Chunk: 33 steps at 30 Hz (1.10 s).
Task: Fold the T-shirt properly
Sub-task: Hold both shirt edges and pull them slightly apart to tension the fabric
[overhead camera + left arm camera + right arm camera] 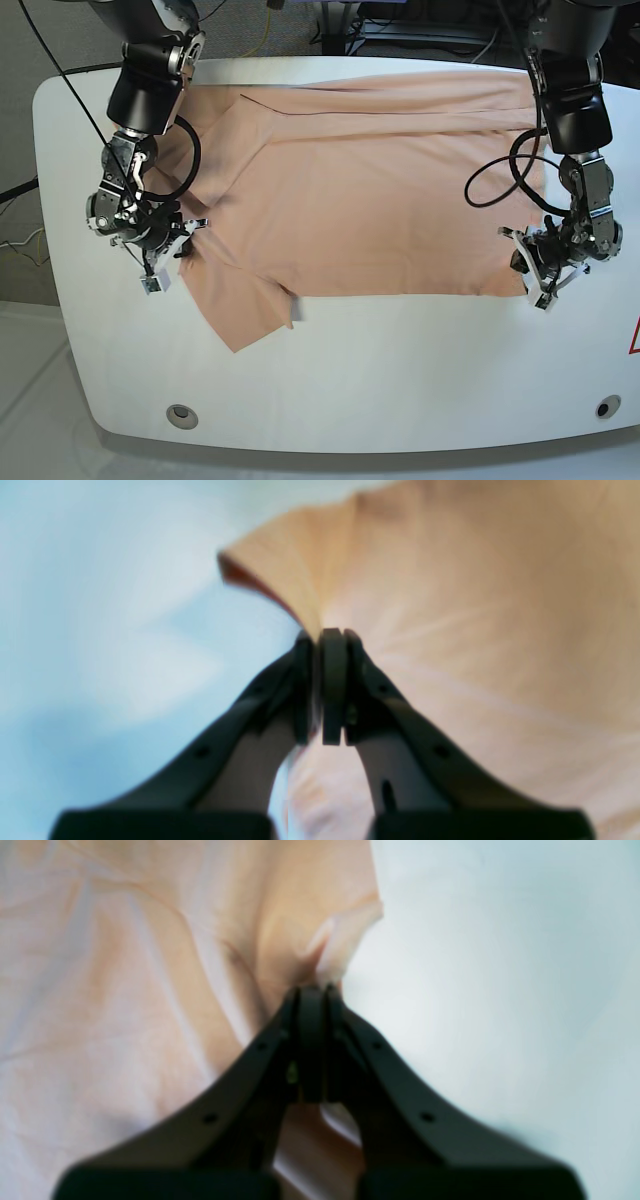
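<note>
T-shirt (370, 190) lies spread flat across white bench (400, 380), one sleeve pointing toward the near edge. Left tool (332, 632) clamped tight on the fabric edge, cloth pinched between closed jaws. Right tool (312, 990) likewise closed on the opposite edge, a small fold bunched at its tips. Wrist views blurry.

Both wrist views come to us blurred, so we cannot read the weave of the T-shirt (475, 630). In the base view the table (400, 380) runs off the right edge, and a red mark (634, 340) there is cut off.
</note>
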{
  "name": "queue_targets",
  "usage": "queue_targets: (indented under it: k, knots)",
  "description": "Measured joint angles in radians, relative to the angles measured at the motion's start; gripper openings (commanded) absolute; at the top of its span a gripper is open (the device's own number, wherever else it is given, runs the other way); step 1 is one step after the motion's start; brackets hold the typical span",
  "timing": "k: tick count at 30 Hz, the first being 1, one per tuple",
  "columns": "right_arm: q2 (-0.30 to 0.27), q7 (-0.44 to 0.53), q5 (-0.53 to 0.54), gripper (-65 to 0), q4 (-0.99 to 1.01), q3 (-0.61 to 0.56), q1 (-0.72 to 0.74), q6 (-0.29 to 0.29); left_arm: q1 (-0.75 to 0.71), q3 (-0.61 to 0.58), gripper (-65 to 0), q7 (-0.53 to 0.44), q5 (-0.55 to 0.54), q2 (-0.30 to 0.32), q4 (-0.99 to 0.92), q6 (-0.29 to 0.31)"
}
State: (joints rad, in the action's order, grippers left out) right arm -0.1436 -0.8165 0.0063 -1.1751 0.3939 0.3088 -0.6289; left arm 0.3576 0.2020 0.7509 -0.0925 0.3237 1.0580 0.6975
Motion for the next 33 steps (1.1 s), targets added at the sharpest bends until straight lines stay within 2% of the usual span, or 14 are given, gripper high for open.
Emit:
queue_targets:
  k: [6,13,21,33]
  knots:
    - [0.019,0.001,0.000,-65.0,0.000,0.000,-0.002,0.000,-0.001,-0.005,-62.5,-0.008,0.042,-0.004,0.018,-0.001]
    - [0.018,0.008,0.018,-65.0,-0.025,0.000,-0.026,0.000,-0.026,-0.094,-62.5,-0.003,0.050,-0.015,0.018,0.000]
    - [0.020,-0.048,0.006,-65.0,-0.114,-0.074,-0.051,0.000,-0.022,-0.162,-62.5,-0.006,0.048,0.013,0.018,0.000]
    - [0.016,-0.141,0.009,-65.0,-0.231,-0.081,-0.063,0.000,-0.015,-0.234,-62.5,-0.007,0.045,0.038,0.018,0.003]
